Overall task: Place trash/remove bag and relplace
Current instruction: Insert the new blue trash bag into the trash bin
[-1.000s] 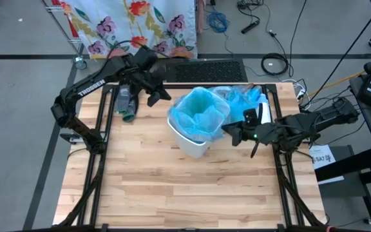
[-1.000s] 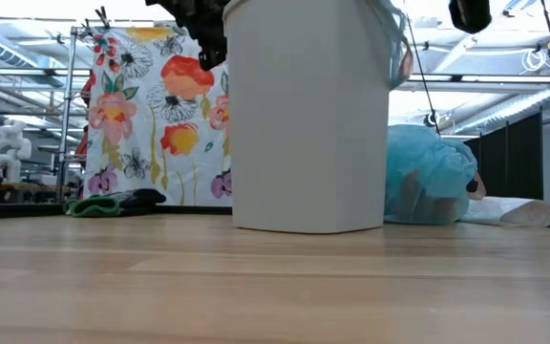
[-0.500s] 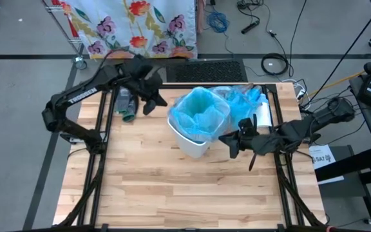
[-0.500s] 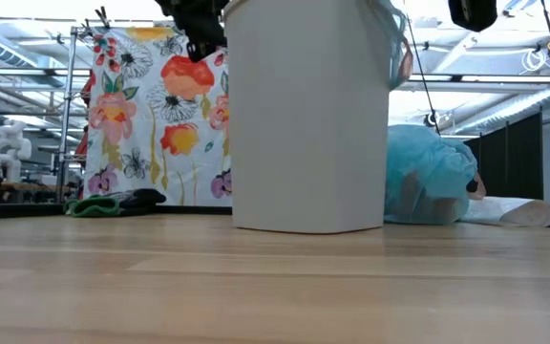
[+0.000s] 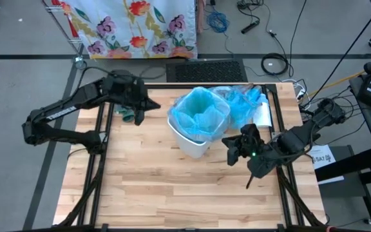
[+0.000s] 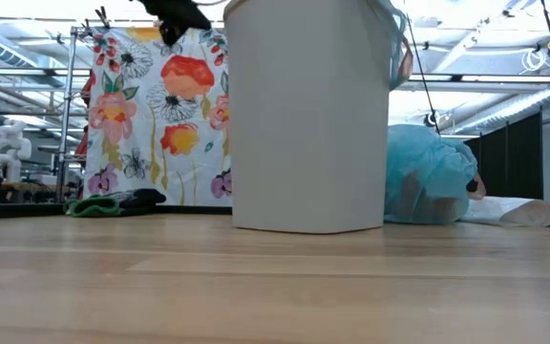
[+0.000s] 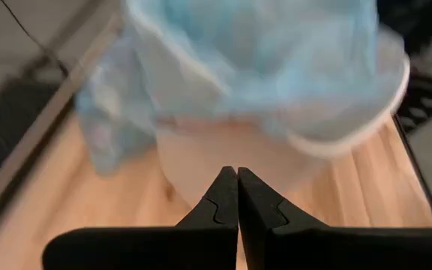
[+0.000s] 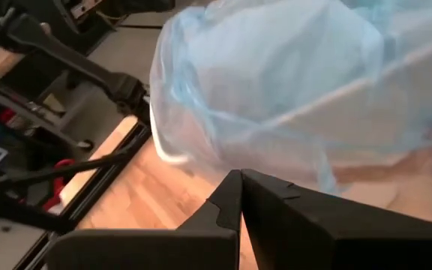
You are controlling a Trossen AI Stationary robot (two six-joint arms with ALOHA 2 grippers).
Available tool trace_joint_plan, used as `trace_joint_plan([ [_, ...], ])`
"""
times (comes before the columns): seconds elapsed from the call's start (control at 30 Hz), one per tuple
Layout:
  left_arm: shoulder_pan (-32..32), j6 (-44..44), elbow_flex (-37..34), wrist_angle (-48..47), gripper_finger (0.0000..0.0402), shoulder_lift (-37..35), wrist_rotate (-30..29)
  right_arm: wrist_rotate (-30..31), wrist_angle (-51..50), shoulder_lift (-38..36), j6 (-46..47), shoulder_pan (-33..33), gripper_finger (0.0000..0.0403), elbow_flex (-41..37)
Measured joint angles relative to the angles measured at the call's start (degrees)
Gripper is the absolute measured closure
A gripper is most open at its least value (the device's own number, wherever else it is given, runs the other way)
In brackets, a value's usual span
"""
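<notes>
A white bin (image 5: 195,143) stands upright on the table's middle, lined with a light-blue bag (image 5: 200,115) whose edge folds over the rim (image 8: 201,150). Behind it to the right, a filled light-blue bag (image 5: 242,102) rests on the table. No loose trash shows. My left gripper (image 5: 148,106) hangs shut in the air left of the bin, pointing at it (image 7: 237,180). My right gripper (image 5: 232,153) is shut too, in the air near the bin's right side (image 8: 241,180). Neither touches anything.
A dark green bundle (image 5: 127,111) lies at the table's far left, also seen in the low view (image 6: 113,203). White paper (image 5: 263,115) lies by the filled bag (image 6: 428,186). Bare wood (image 5: 185,193) spreads across the near half. A flowered cloth (image 5: 134,26) hangs beyond the far edge.
My left gripper has drawn back from the bin toward the table's left edge, staying shut. My right gripper has swung toward the near edge, passed out of the low view and rolled a little, still shut. Bin and bags have kept still.
</notes>
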Motion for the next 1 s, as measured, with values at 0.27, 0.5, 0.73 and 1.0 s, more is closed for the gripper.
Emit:
trace_joint_plan([
  [0.27, 0.58, 3.42, 0.02, 6.68, 0.0401, 1.72, -1.75, 0.01, -1.05, 6.58, -0.51, -3.84, 0.0403, 4.12],
  [0.5, 0.75, 3.58, 0.02, 7.88, 0.0401, 4.59, -1.69, -0.24, -1.09, 10.59, 3.97, -3.8, 0.0403, 4.11],
  [0.73, -0.48, 3.45, 0.02, 10.4, 0.0401, 6.28, -0.96, -0.44, 2.15, 11.95, 4.38, -3.34, 0.0403, 4.11],
  [1.0, -1.08, 3.1, 0.02, 8.86, 0.0401, 6.38, 4.81, -0.38, 2.6, 11.92, 4.23, -3.36, 0.0403, 4.11],
])
